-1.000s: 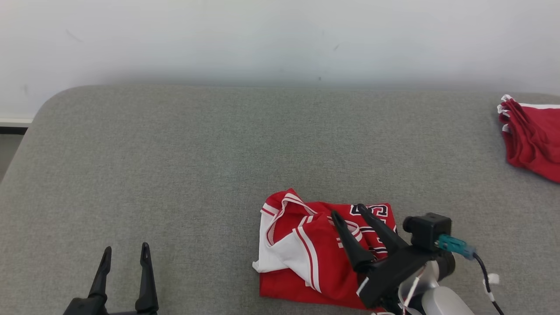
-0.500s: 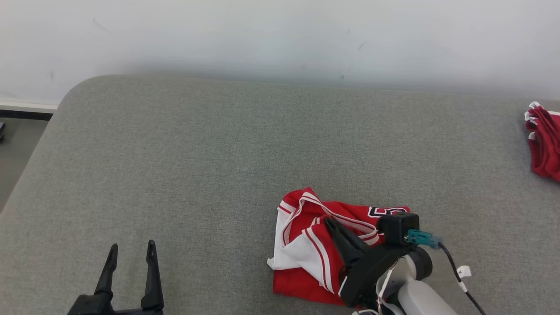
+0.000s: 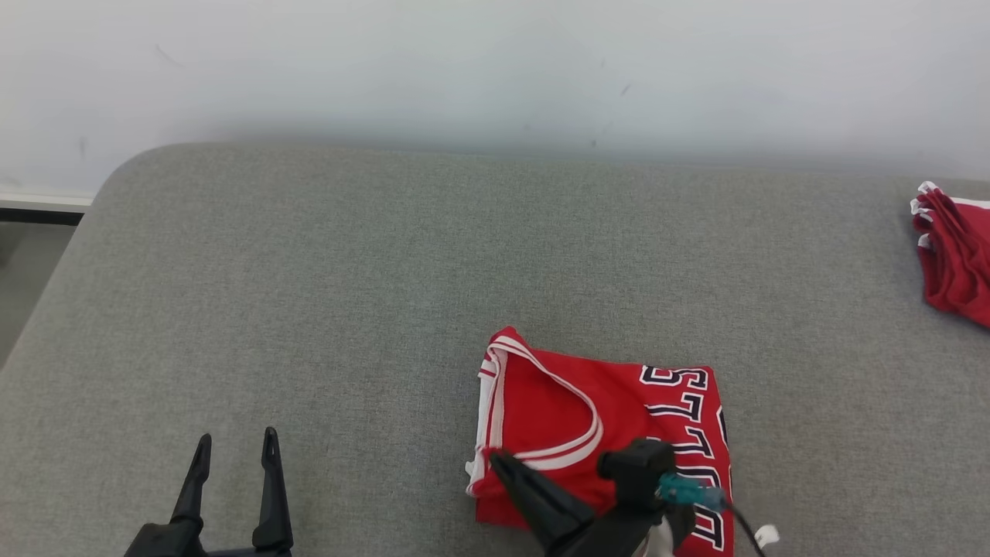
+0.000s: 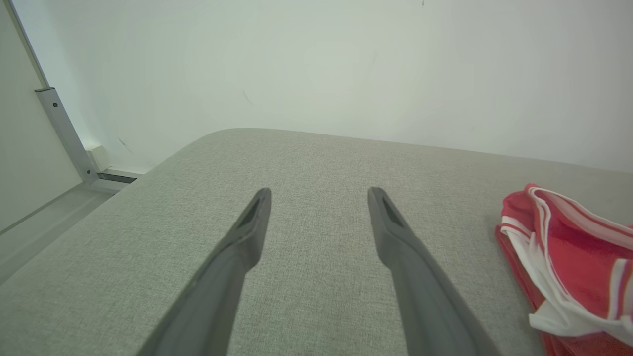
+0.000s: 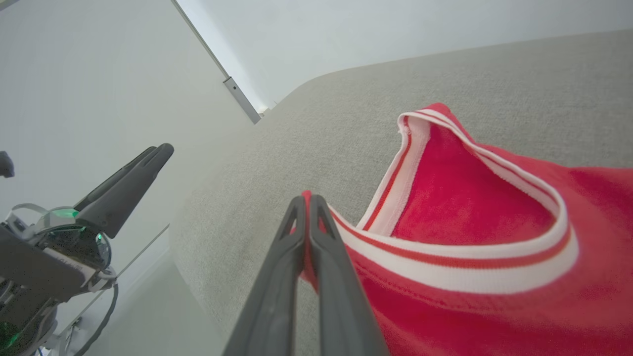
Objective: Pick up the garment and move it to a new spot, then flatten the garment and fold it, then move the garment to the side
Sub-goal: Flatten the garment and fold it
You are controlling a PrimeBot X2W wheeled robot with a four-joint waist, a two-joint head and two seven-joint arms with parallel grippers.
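At about 7 o'clock in the head view, the left end effector [image 3: 236,449] hangs released above the grey padded surface [image 3: 387,271]. Its two fingers are spread wide with nothing between them, and it is well apart from the work. From there it cannot steady anything, so the straightening depends on the other arm.

At about 5 o'clock lies the red jersey [image 3: 619,402], folded into a fairly neat rectangle, close to the near edge of the surface. The right end effector [image 5: 306,200] is clenched on it. The wrist view shows a small tongue of red cloth pinched right at the fingertips, just beside the white-and-red trim of an opening.

That bite looks shallow and sits at the very tips. The likeliest failure is the cloth sliding out as the arm moves, because the resting weight of the jersey pulls against a thin hold. The grip may also have caught only one layer. In that case the rest would trail and drag over the rough surface, and the jersey would end up rumpled where it lies. A fast swing would make both worse.

At about 3 o'clock, at the right edge, lies another red garment [image 3: 955,267]. Carrying the jersey that way risks dropping it onto that one.
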